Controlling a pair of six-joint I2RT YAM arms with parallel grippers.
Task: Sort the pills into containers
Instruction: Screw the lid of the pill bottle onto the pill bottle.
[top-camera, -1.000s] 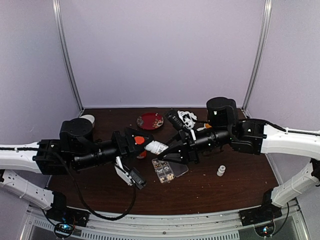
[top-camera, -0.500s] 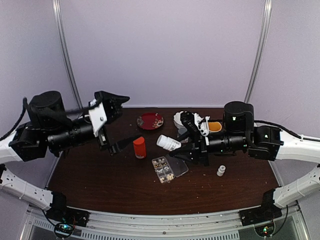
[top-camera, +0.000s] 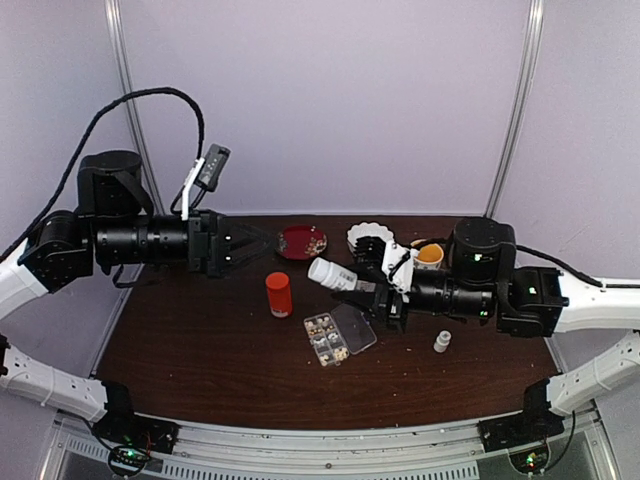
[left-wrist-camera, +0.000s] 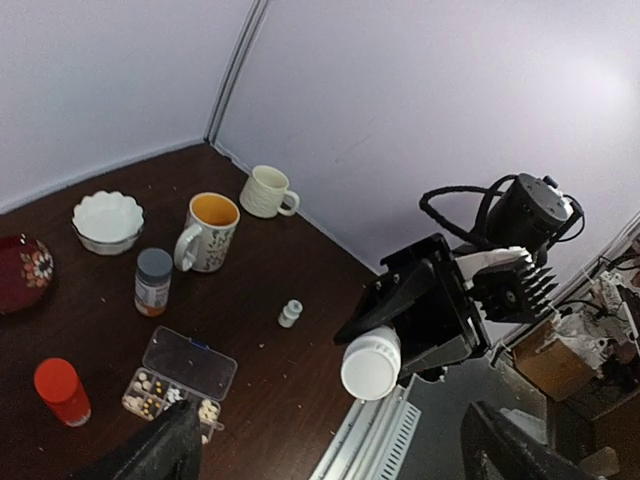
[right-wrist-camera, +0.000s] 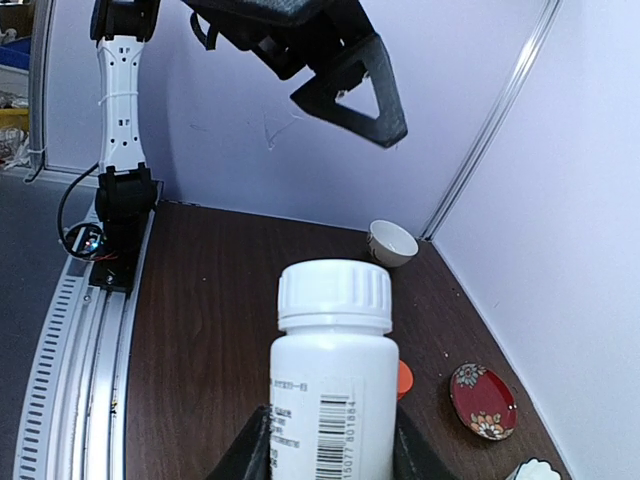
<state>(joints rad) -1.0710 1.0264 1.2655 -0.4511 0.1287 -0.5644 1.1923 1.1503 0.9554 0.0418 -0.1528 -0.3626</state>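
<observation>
Nearest you, the pill box (top-camera: 318, 343) sat on the table (top-camera: 200, 370) with its clear lid (top-camera: 356, 326) folded open beside it. The pills (left-wrist-camera: 147, 383) lay as pale specks in several of its cells, so the containers looked ready to take more. Just to the right of the box, below your right arm, a small white bottle (top-camera: 441, 342) stood upright and apart from it. Above and a little behind the box, your right gripper (top-camera: 362, 288) was pinching a larger white bottle (top-camera: 330, 273) around its body. It held the bottle off the table on its side, ribbed cap (right-wrist-camera: 334, 293) on and aimed toward the left arm. I judged that pose was meant to offer the cap for unscrewing, since nothing could pour while it was on. Your left gripper (top-camera: 248, 245) hung high and well to the left, jaws spread wide, holding nothing, well apart from that cap. The orange-red bottle (top-camera: 278, 294) stood upright just left of the box, roughly under the line between the two grippers, and could be knocked if the left arm came in low. Farther back stood a grey-capped bottle (left-wrist-camera: 153, 281) near a mug (left-wrist-camera: 205, 232) with an orange inside, then a white scalloped bowl (top-camera: 370, 238) and a red plate (top-camera: 301, 241), and farthest a pale cup (left-wrist-camera: 265, 190) by the back wall; none crowded the box
</observation>
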